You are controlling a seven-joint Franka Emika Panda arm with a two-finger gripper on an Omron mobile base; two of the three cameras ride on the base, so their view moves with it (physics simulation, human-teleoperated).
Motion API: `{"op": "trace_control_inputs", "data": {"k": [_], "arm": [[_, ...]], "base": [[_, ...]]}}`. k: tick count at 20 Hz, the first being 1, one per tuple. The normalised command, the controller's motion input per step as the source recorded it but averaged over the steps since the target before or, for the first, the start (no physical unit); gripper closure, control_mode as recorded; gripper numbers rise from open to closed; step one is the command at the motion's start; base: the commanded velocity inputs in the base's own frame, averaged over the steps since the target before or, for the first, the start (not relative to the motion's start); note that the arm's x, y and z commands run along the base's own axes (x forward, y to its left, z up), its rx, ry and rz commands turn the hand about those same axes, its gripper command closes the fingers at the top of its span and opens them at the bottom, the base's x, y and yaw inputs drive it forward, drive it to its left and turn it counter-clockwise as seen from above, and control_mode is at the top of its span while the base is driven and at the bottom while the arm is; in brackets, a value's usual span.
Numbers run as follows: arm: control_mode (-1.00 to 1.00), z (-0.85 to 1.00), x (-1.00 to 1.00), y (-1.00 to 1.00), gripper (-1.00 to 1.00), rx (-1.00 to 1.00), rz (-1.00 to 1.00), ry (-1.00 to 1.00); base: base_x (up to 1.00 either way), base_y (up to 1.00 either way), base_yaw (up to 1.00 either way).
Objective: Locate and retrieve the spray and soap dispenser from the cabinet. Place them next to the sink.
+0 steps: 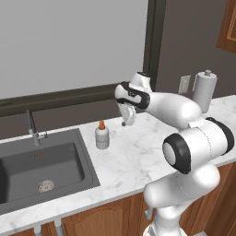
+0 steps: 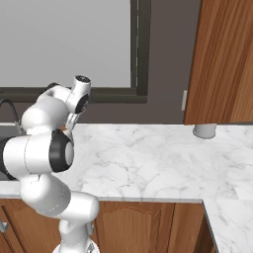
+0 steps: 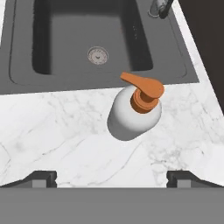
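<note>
Three cameras: two behind the arm, one on the hand.

The left base view looks forward and down from behind the arm, with the sink (image 1: 44,168) at 9 o'clock and the soap bottle (image 1: 102,135) near centre. The right base view faces the same marble counter (image 2: 158,158) from the other side, the cabinet (image 2: 222,59) at 2 o'clock. The hand view looks down from close above the bottle, the sink at 12 o'clock.

Kitchen: sink (image 1: 27,193), marble counter (image 1: 133,152), wooden cabinet (image 2: 225,59).
</note>
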Motion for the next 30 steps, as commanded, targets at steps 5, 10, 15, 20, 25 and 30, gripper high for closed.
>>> {"op": "trace_control_inputs", "data": {"k": [5, 10, 15, 20, 25, 30], "arm": [[-1.00, 0.08, -0.03, 0.02, -1.00, -0.04, -0.02, -0.01], [-1.00, 0.00, 0.00, 0.00, -1.00, 0.00, -0.01, 0.00], [-1.00, -0.01, -0.06, 0.01, -1.00, -0.04, -0.25, 0.02], [-1.00, 0.00, -0.08, 0.00, -1.00, -0.01, -0.41, 0.01], [-1.00, 0.00, -0.03, 0.00, -1.00, -0.02, -0.42, 0.00], [-1.00, 0.00, 0.00, 0.00, -1.00, -0.01, -0.46, 0.00]], "base": [[0.00, 0.00, 0.00], [0.00, 0.00, 0.00], [0.00, 0.00, 0.00], [0.00, 0.00, 0.00], [0.00, 0.00, 0.00], [0.00, 0.00, 0.00]]}}
